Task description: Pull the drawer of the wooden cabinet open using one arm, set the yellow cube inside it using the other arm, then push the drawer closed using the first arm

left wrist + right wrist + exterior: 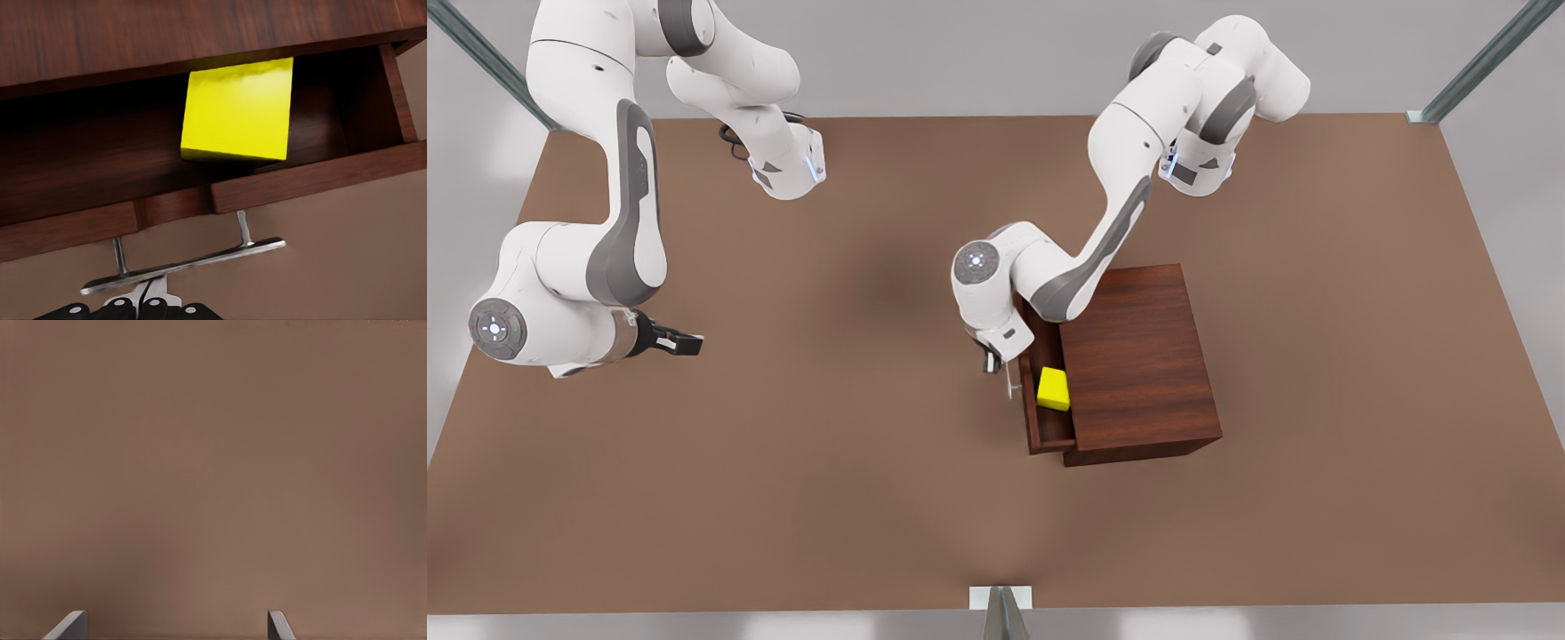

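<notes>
Sitting in part-open drawer (1049,427): yellow cube (1054,388); left gripper (996,363) at handle (183,267).

Left gripper (993,363) hangs low (arm bent); right gripper (690,341) waits, jaws apart.

Wooden cabinet (1138,356), dark reddish-brown and boxy, upright on the table. Its drawer (1040,418) stands partly open, silver bar handle (183,267) facing outward. The yellow cube (1054,389) rests inside the drawer.
</notes>
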